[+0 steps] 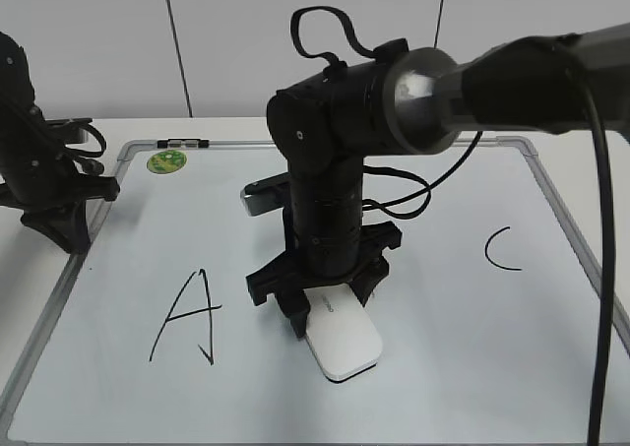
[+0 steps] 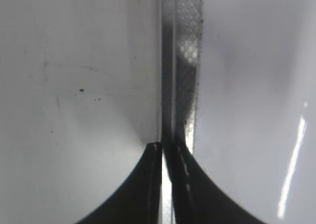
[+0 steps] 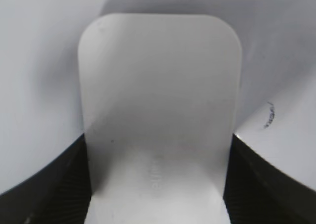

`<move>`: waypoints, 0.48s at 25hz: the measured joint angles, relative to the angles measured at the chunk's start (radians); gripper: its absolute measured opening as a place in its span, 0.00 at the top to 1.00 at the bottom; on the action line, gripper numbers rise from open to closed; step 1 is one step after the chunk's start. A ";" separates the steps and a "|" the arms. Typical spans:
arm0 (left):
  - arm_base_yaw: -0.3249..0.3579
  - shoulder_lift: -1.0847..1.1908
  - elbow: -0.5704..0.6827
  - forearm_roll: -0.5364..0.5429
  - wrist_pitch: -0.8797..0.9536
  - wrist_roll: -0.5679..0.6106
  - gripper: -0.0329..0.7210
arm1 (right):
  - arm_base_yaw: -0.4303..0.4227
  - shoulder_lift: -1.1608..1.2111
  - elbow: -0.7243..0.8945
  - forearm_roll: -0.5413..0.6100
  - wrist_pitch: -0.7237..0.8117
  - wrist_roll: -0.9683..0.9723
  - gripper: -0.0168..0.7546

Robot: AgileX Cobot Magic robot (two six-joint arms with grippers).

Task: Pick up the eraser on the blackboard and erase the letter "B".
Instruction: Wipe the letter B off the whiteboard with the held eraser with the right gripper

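The eraser (image 1: 342, 344) is lying flat on the blackboard (image 1: 463, 367), between the black "A" (image 1: 187, 315) and "C" (image 1: 502, 249). The right gripper (image 1: 325, 308) is pointing straight down and clasping the eraser's far end between its fingers (image 3: 47, 184), the near end jutting toward the camera. The left gripper (image 2: 167, 150) is sitting pressed closed over the board's grey frame (image 2: 180, 61), gripping nothing.

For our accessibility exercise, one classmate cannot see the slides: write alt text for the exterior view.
The right gripper holds a white eraser down on a whiteboard, between a hand-drawn black "A" and "C". No "B" can be seen. The left arm's gripper rests at the board's left edge, and a green sticker sits near the far-left corner.
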 joint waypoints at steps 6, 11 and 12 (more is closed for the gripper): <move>0.000 0.000 0.000 0.002 0.000 0.000 0.91 | 0.003 0.001 -0.002 -0.017 0.007 0.039 0.31; 0.000 0.000 0.000 0.008 0.002 0.001 0.91 | 0.003 0.001 -0.002 -0.023 0.013 0.053 0.31; 0.000 0.000 0.000 0.009 0.004 0.001 0.91 | 0.003 0.001 -0.002 -0.025 0.015 0.060 0.31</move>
